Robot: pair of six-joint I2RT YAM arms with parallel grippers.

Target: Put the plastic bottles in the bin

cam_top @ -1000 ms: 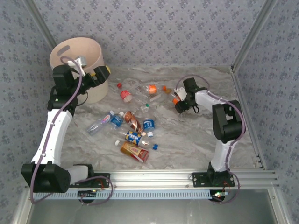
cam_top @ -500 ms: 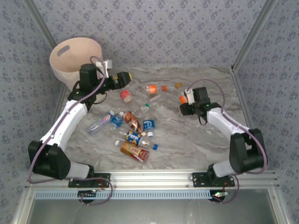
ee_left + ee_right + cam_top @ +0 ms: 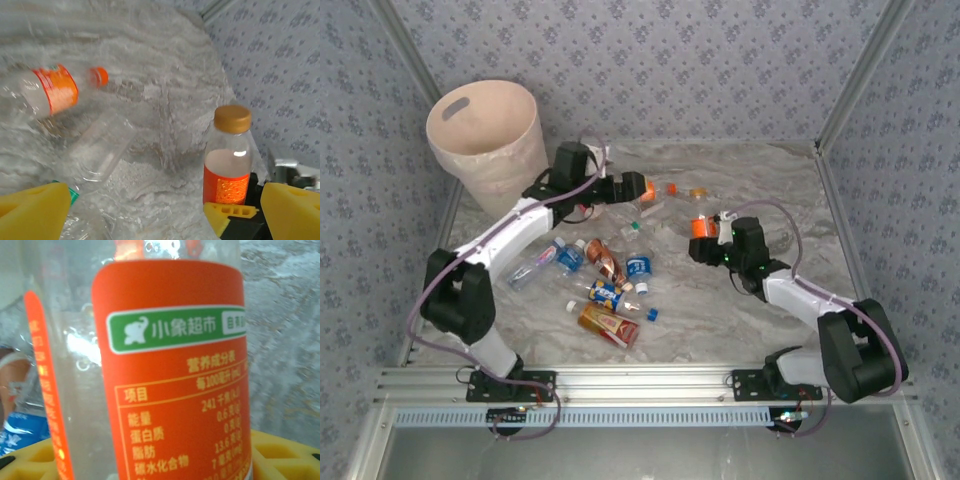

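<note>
The orange-labelled bottle is held upright, pinched low on its body by the right claw, whose yellow fingers press in on either side of the label. From the left wrist the same bottle shows an amber cap above the grip. The bin stands in the far left corner, well apart from this bottle and on the left arm's side. The left claw is spread wide and empty over the far middle of the table. It faces the held bottle, with a lying orange-capped bottle and a clear bottle near it. The other loose bottles lie scattered between the two arms. The step in hand looks like getting the held bottle across to the bin, probably by a pass to the open left claw, since the reach is long for the right arm. For a clean pass, the left claw should close around the body above the right fingers and be firm before the right lets go. The carry should then clear the loose bottles and end over the bin's mouth, not its rim.
</note>
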